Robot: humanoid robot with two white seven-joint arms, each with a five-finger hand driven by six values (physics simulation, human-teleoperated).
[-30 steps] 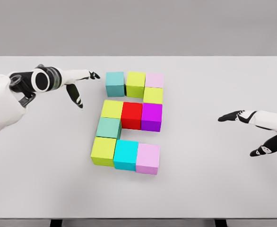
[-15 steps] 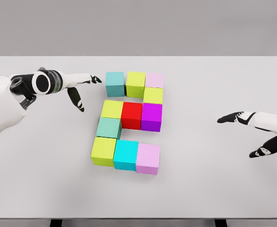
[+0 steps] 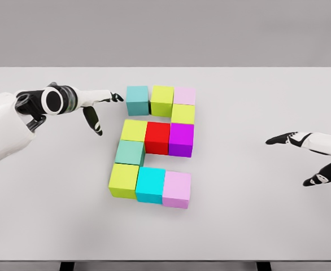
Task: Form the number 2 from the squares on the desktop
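Observation:
Coloured cubes lie together on the white table in the shape of a 2. Top row: teal cube, yellow-green cube, pink cube. Below the pink one sits a yellow cube. Middle row: yellow cube, red cube, purple cube. A teal-green cube links down to the bottom row: lime cube, cyan cube, pink cube. My left hand is open, its fingertips just left of the top teal cube. My right hand hovers open at the far right.
The table's far edge runs along the top and its front edge along the bottom of the head view. Bare tabletop lies on both sides of the cube figure.
My left hand has shifted slightly right and down beside the top teal cube. My right hand has drawn back a little toward the right edge. The cubes have not moved.

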